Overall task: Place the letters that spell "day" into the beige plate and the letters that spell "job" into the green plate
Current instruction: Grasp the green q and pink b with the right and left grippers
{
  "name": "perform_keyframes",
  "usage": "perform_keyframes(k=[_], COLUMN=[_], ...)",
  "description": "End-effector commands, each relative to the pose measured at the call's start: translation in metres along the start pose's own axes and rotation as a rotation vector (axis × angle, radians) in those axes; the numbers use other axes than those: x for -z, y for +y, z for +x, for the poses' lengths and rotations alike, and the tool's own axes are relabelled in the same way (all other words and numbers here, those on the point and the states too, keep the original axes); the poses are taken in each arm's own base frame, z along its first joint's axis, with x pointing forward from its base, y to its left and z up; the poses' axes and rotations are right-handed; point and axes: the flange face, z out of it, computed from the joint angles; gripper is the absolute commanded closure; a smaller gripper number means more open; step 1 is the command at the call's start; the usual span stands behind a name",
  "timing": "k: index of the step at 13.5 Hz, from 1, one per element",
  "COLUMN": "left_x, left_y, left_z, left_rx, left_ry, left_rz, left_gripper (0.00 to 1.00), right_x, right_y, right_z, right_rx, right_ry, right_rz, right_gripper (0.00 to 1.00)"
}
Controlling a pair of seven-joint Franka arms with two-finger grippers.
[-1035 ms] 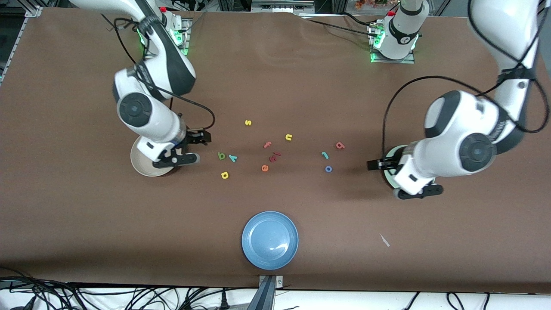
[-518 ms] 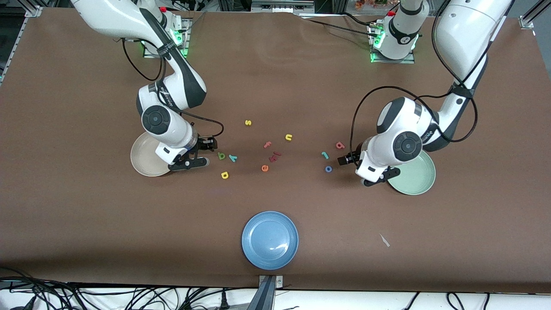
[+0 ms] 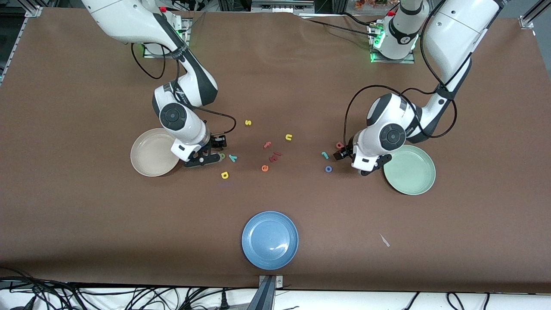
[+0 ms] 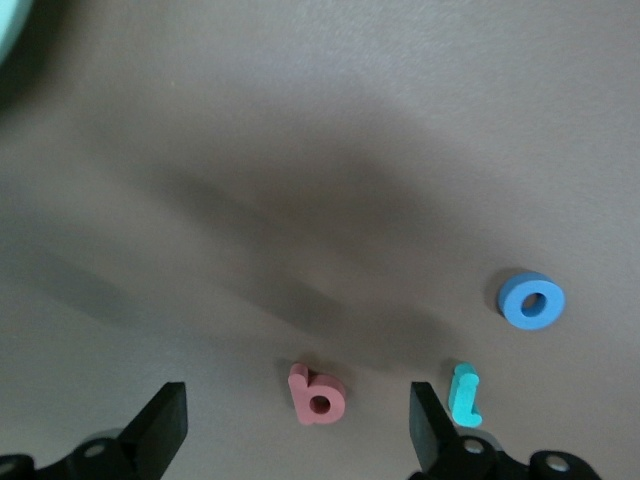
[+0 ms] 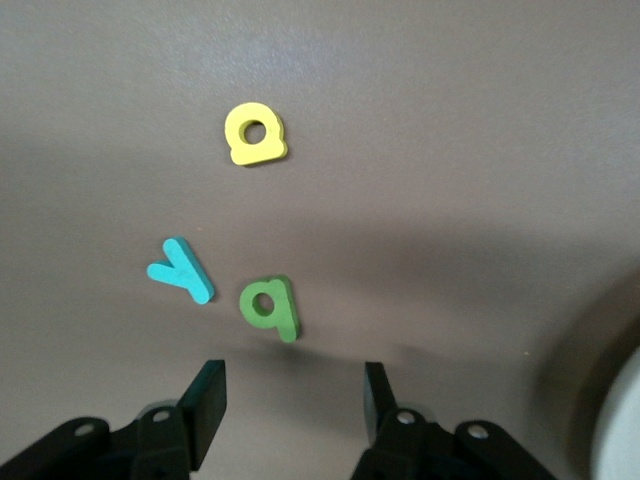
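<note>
Both claws hang low over small foam letters on the brown surface (image 3: 86,215). The right claw (image 5: 292,400), half-parted, brackets the dark green bowl-and-stem letter (image 5: 270,306) beside the cream-beige round plate (image 3: 154,152). The left claw (image 4: 298,428), wide apart, straddles the pinkish-red bowl-and-stem letter (image 4: 317,394) near the pale mint-green plate (image 3: 409,169), so I judge each poised to pinch.

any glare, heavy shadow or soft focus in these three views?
Front view: sharp; a small glare patch on the blue plate, soft arm shadows on the brown table. Left wrist view: a broad diffuse shadow crosses the table above the pinkish-red letter; the letters stay crisp. Right wrist view: a shadow band runs past the dark green letter; the beige plate at the frame edge is blurred.
</note>
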Motion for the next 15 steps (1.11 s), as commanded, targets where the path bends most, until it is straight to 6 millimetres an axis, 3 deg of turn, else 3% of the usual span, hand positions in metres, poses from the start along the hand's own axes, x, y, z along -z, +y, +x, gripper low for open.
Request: perform_keyframes(k=[1, 2, 3, 4, 7, 13, 15], left_x=[-0.006, -0.011, -0.015, -0.016, -0.015, -0.023, -0.024], left_y=[0.001, 0.000, -0.001, -0.001, -0.001, -0.004, -0.005], left_z=[-0.024, -0.029, -0.034, -0.035, -0.030, -0.028, -0.028], left_rx=[0.029, 0.053, 0.062, 0.064, 0.093, 0.140, 0.143], left_ry=[0.001, -0.005, -0.007, -0.008, 0.019, 0.054, 0.052], left_rz=[0.001, 0.011, 0.021, 0.022, -0.026, -0.088, -0.082], left_gripper=[0.06, 0.19, 0.41, 0.48, 0.50, 0.51, 0.58], right_x=[-0.007, -0.011, -0.014, -0.014, -0.023, -0.032, -0.038], right_y=[-0.008, -0.013, -0.014, -0.012, -0.020, -0.011, -0.012], right_z=[-0.002, -0.001, -0.001, 0.000, -0.001, 0.003, 0.004], right_rx=[0.013, 0.018, 0.016, 0.014, 0.029, 0.046, 0.049], right_ry=[0.018, 0.037, 0.045, 0.046, 0.053, 0.069, 0.087], right_rz=[-0.003, 0.002, 0.005, 0.003, 0.003, -0.023, -0.015], right_gripper=[0.36, 0.37, 0.38, 0.38, 0.42, 0.44, 0.48])
